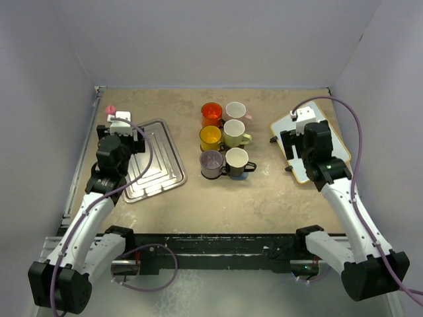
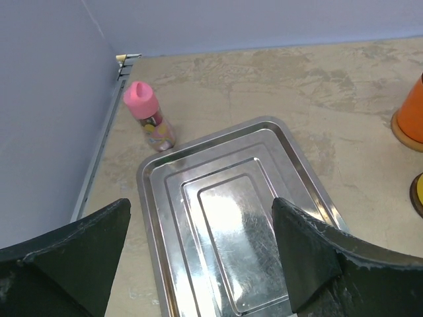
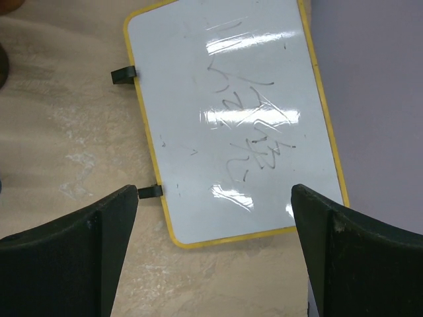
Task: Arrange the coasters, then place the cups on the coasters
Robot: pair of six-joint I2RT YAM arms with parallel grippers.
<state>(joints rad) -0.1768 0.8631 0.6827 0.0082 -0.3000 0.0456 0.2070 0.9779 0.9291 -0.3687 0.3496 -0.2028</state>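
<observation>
Six cups stand in two columns mid-table: red-orange (image 1: pixel 211 113), pink (image 1: pixel 235 110), yellow (image 1: pixel 210 137), cream-green (image 1: pixel 234 133), purplish glass (image 1: pixel 211 163), and black with a white inside (image 1: pixel 236 159). Each sits on a coaster that it mostly hides. A grey-blue rim (image 1: pixel 245 174) peeks out under the black cup. A brown coaster (image 2: pixel 403 133) shows under the red-orange cup (image 2: pixel 411 109) in the left wrist view. My left gripper (image 1: pixel 121 127) (image 2: pixel 200 206) hangs open over the silver tray, holding nothing. My right gripper (image 1: pixel 301 127) (image 3: pixel 213 191) hangs open above the whiteboard, holding nothing.
A rectangular silver tray (image 1: pixel 156 173) (image 2: pixel 165 173) lies at the left, with a small pink-capped bottle (image 1: pixel 111 109) (image 2: pixel 149 117) beyond it near the back-left corner. A yellow-framed whiteboard (image 1: pixel 338 142) (image 3: pixel 231 112) lies at the right by the wall. Walls enclose the table on three sides.
</observation>
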